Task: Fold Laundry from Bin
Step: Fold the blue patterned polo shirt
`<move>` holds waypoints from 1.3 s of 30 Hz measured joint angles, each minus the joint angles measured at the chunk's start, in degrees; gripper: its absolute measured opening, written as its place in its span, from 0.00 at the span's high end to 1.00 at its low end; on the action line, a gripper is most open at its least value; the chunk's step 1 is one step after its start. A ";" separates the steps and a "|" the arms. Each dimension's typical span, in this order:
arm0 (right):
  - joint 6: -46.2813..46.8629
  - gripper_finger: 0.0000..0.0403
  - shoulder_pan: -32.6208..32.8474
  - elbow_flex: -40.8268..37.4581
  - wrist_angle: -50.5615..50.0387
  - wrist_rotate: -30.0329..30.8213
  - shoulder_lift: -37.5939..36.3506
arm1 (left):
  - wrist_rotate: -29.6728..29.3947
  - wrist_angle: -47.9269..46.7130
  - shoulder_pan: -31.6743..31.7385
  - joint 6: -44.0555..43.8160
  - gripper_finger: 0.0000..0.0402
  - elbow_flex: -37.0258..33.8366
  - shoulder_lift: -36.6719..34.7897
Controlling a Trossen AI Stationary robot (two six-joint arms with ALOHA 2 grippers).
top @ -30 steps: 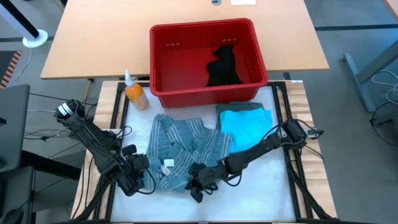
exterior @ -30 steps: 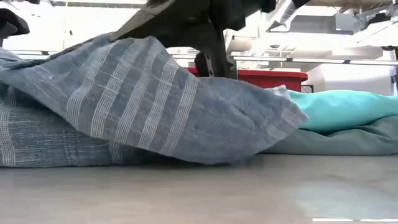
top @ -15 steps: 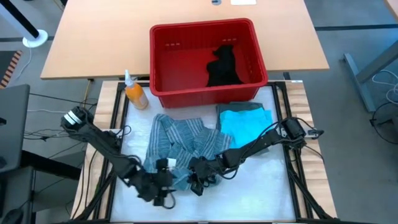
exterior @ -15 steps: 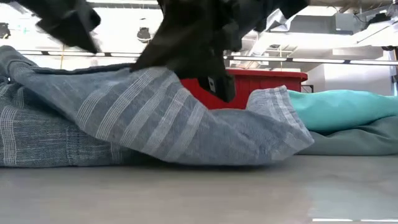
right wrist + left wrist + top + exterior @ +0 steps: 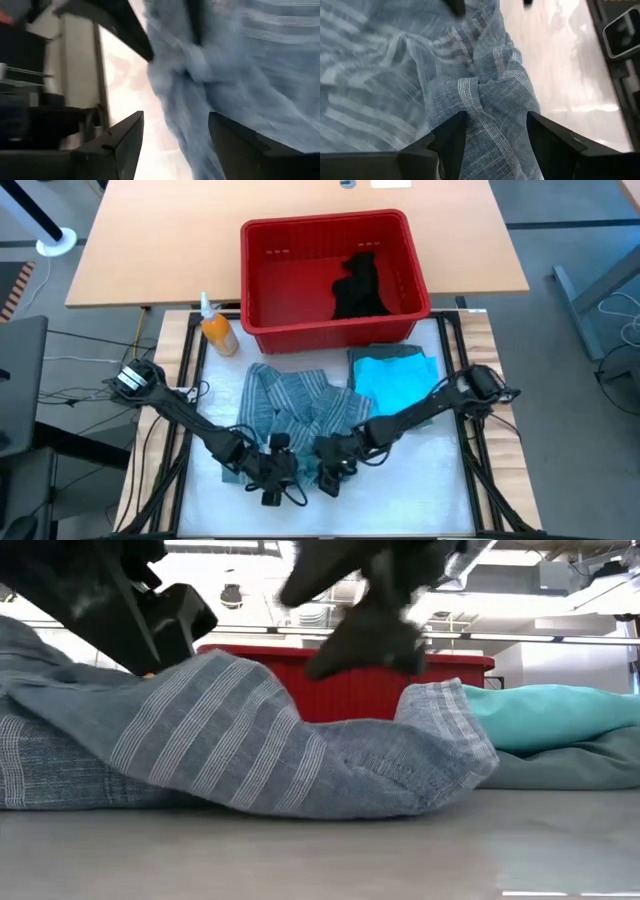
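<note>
Since a second ago our left gripper has swung in from the left edge of the striped shirt to its near hem, and our right gripper, which was pinching that hem, has let go. The hump of cloth that stood high in the low view has sunk into a flatter fold.

Going left to right: the left jaws stand apart, straddling a bunched knot of striped fabric without closing on it; in the left wrist view the cloth lies between the two fingers. Just to their right the right jaws are released, spread above the same hem, with cloth lying ahead of them. The two grippers sit close beside each other.

Nearer us than the jaws, a strip of pale bench lies bare to the front edge, and bare bench also runs along the shirt's right side in the left wrist view.

The shirt is blue-grey with paler stripes, rumpled, spread away from both jaws. Beyond and right of the right jaws lies the turquoise garment on a grey-green one. Farther off stands the red bin, a black garment inside it, and an orange bottle to its left.
</note>
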 joint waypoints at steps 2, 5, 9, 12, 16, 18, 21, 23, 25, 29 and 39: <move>-0.04 0.38 2.57 -0.02 -3.93 5.67 -0.62 | 0.01 -1.23 -0.72 -2.14 0.52 0.03 -0.02; -1.07 0.38 5.72 -0.04 -3.52 11.45 0.17 | -0.30 -2.06 -2.01 -4.54 0.54 0.13 -0.04; -4.50 0.38 6.69 -0.05 -0.44 14.92 2.77 | -0.20 -3.33 -3.69 -7.16 0.56 0.29 -0.09; -4.55 0.38 6.42 -0.13 1.15 15.70 4.49 | 0.12 -6.29 -4.88 -9.25 0.58 0.29 -0.95; -4.54 0.38 6.16 -0.11 4.32 14.76 6.36 | -0.28 -11.14 -6.07 -11.79 0.59 0.27 -3.70; -4.46 0.38 6.33 -0.14 4.80 14.40 6.94 | -0.50 -11.05 -6.27 -11.89 0.60 0.27 -5.72; -4.42 0.38 6.38 -0.09 5.41 14.42 7.22 | -4.00 -9.15 -6.35 -9.48 0.62 0.48 -9.52; -4.43 0.38 6.42 -0.11 5.39 14.48 7.48 | -6.40 -4.40 -6.07 -4.02 0.62 0.57 -11.44; -4.49 0.38 6.37 -0.15 6.15 14.45 8.00 | -6.08 1.89 -5.12 3.38 0.62 0.71 -11.94; -4.49 0.38 6.29 -0.15 6.95 14.40 8.67 | -1.49 7.18 -1.74 8.85 0.62 0.75 -9.53; -2.27 0.38 7.45 -0.15 5.50 14.38 8.25 | 6.98 13.53 3.33 9.67 0.59 0.62 -3.40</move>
